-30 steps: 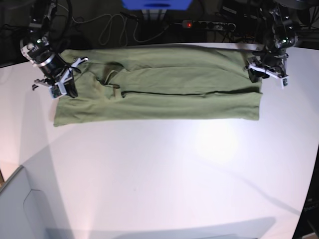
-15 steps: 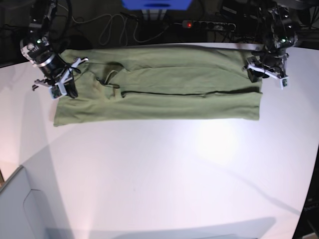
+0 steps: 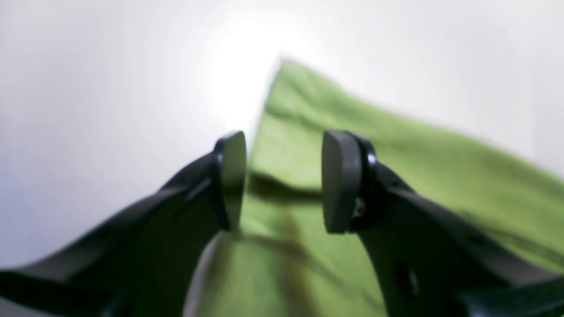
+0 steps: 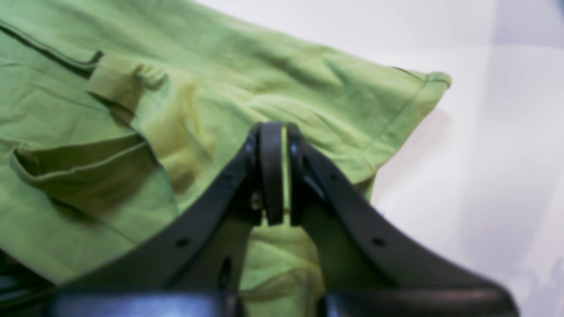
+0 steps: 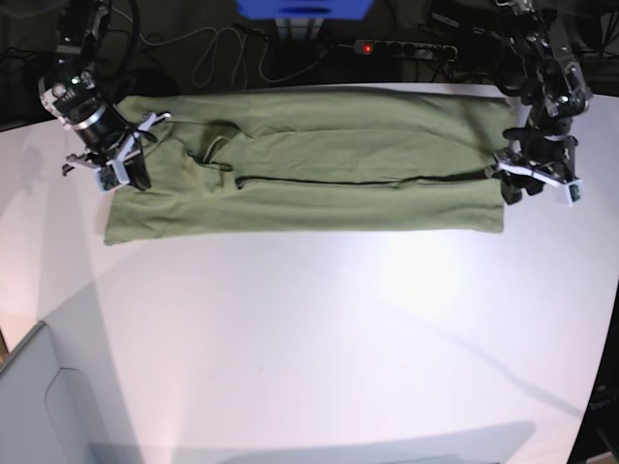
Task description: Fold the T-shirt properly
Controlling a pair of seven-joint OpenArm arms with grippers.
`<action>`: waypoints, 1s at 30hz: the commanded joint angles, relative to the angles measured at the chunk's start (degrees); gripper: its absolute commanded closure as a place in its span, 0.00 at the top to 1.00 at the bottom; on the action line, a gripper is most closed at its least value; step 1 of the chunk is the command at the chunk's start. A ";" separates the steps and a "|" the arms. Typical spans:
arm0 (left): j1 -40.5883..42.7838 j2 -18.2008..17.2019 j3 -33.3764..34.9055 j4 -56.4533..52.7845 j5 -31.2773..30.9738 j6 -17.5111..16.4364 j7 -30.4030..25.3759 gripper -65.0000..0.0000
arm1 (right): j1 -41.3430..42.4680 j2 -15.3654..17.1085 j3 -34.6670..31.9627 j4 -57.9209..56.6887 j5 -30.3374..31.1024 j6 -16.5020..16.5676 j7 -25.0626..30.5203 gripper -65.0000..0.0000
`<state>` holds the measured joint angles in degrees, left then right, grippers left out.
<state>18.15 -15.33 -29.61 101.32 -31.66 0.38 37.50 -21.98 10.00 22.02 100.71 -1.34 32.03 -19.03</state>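
The olive-green T-shirt (image 5: 319,184) lies as a long folded strip across the back of the white table (image 5: 319,338). At its left end my right gripper (image 5: 121,174) hovers above the cloth. In the right wrist view that gripper (image 4: 278,171) is shut, with nothing between its pads and the T-shirt lying below the tips. My left gripper (image 5: 537,188) hovers at the strip's right edge, near the front corner. The blurred left wrist view shows this gripper (image 3: 282,176) open above the T-shirt (image 3: 396,167) edge, nothing held between its pads.
A power strip (image 5: 404,47) and loose cables (image 5: 218,53) lie behind the table's back edge, beside a blue object (image 5: 305,8). A grey panel (image 5: 39,406) fills the front left corner. White tabletop stretches in front of the shirt.
My left gripper has moved from the shirt's back right corner toward the front along the right edge, still open. The right gripper and the shirt have not moved.
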 commanded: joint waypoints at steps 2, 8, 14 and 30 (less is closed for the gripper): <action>-2.46 -0.27 -0.68 -1.76 -0.03 -0.16 -0.62 0.42 | 0.13 0.59 0.35 0.79 0.68 0.54 1.49 0.01; -5.89 0.08 -0.24 -8.26 -0.38 -0.34 -0.62 0.42 | 0.13 0.59 0.35 0.79 0.68 0.54 1.49 0.01; -4.04 0.52 1.78 -9.49 0.06 -0.34 -0.62 0.42 | 0.13 0.59 0.35 0.79 0.68 0.54 1.49 0.01; -0.79 0.43 1.61 -12.39 -0.03 -0.34 -0.70 0.42 | 0.39 0.59 0.35 0.79 0.68 0.54 1.49 0.01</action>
<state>17.12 -14.44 -27.92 88.51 -31.99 -0.25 35.38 -21.74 10.00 22.06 100.64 -1.48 32.01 -19.03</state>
